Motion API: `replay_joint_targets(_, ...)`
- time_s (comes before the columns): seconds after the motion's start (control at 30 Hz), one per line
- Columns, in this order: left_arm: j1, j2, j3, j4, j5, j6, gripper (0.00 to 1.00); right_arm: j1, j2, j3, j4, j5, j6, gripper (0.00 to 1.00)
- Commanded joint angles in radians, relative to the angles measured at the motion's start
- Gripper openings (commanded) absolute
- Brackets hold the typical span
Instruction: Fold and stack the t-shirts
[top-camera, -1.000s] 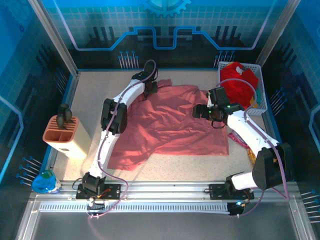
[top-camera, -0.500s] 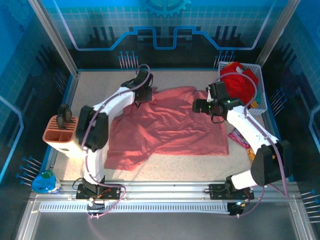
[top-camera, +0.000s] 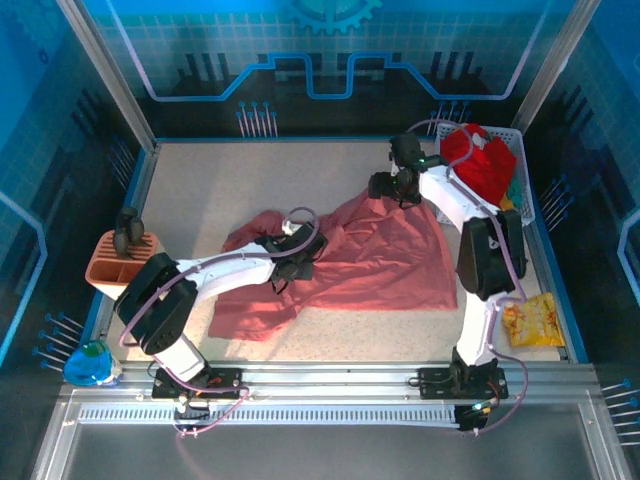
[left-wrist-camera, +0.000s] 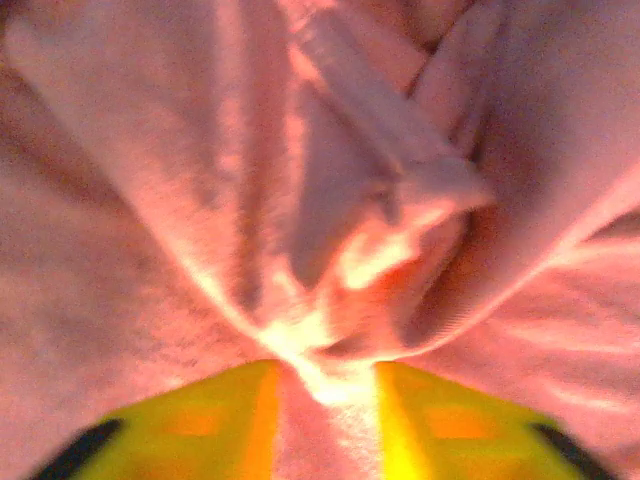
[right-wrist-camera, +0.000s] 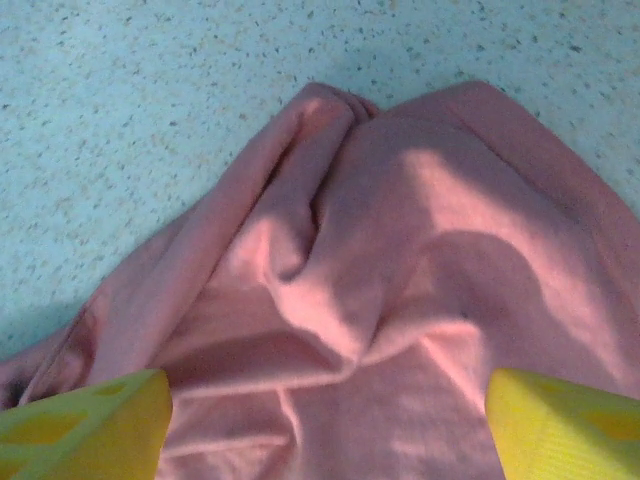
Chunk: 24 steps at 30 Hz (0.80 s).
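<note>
— Across the middle of the speckled table (top-camera: 200, 190), the pink t-shirt (top-camera: 390, 260) is seen spread out and rumpled, its left part bunched into folds. Position of the second shirt?
— Noted at the far right corner: the red t-shirt (top-camera: 478, 165) is heaped in the white basket (top-camera: 524, 185), near the far right corner of the pink t-shirt.
— Left gripper (left-wrist-camera: 328, 375)?
— Set down on the bunched left part of the pink t-shirt. Its yellow fingers (left-wrist-camera: 200, 425) are parted a little, and a ridge of cloth runs into the gap. Whether that cloth is pinched cannot be told.
— Right gripper (right-wrist-camera: 325, 395)?
— Held over the far edge of the pink t-shirt, where cloth meets bare table. Its fingers are spread wide, one at each side of the wrist view, and nothing is gripped between them.
— Smaller items?
— Recorded at the left edge, a terracotta holder (top-camera: 122, 270); at the right edge, nearer the arm bases, a yellow snack packet (top-camera: 528, 322) lying flat.
</note>
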Motion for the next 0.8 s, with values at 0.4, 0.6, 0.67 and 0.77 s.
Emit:
replay_joint_targets(0.4, 0.168, -0.04, 0.163, 0.01, 0.203, 0.05, 0.58, 0.01, 0.306, 0.298, -0.12, 0.032, -0.037, 0.39)
replay_joint_targets(0.6, 0.141, 0.127, 0.341, -0.055, 0.303, 0.112, 0.51, 0.006, 0.14, 0.122, -0.044, 0.065, -0.032, 0.0)
replay_joint_targets(0.67, 0.104, 0.149, 0.359, -0.064, 0.272, 0.137, 0.51, 0.013, 0.055, 0.036, -0.009, 0.086, -0.032, 0.0)
replay_joint_targets(0.77, 0.079, 0.197, 0.387, -0.112, 0.258, 0.151, 0.51, 0.029, -0.057, -0.086, 0.006, 0.112, -0.008, 0.0)
